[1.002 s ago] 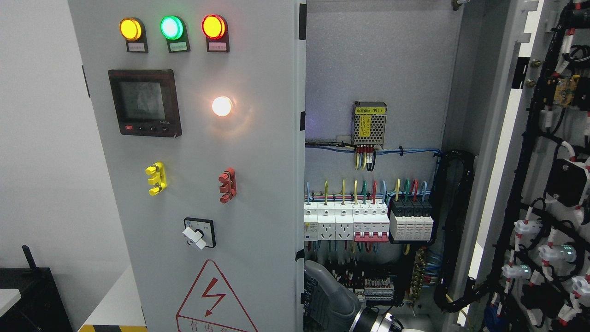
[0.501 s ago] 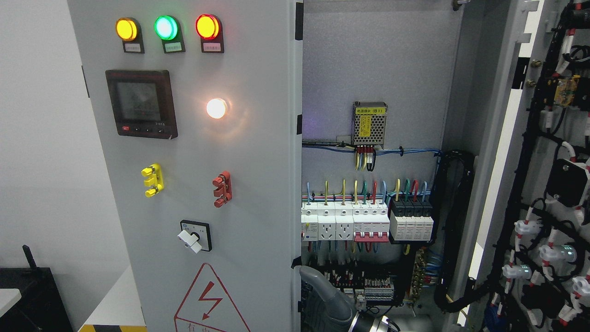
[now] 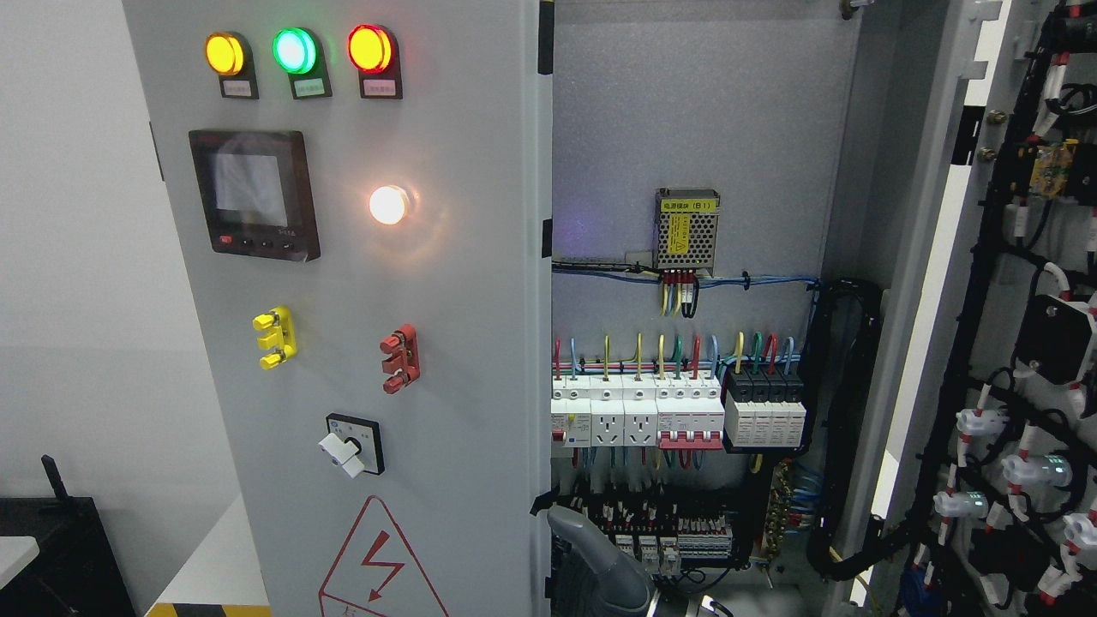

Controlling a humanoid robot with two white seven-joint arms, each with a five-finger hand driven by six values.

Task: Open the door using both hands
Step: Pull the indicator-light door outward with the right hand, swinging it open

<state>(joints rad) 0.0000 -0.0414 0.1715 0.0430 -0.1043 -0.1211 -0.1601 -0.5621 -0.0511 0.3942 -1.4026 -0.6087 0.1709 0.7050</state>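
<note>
Your left door [image 3: 360, 343] stood swung partly open, its free edge running down the frame just left of centre, its panel of three lamps [image 3: 294, 51], meter screen [image 3: 254, 193] and rotary switch [image 3: 351, 446] facing the camera at an angle. The warning triangle [image 3: 381, 566] was cut off by the bottom edge. The right door [image 3: 1011, 343] stood wide open at far right, showing only its wired inner face, partly out of frame. Between them you could see the cabinet interior [image 3: 703, 128] with its breaker row [image 3: 677, 416].

One hand [image 3: 600, 561], grey, showed at bottom centre just behind the left door's free edge. Its arm was cropped, but it was the right hand; I could not tell whether it touched the door. Finger state: could not tell.
</note>
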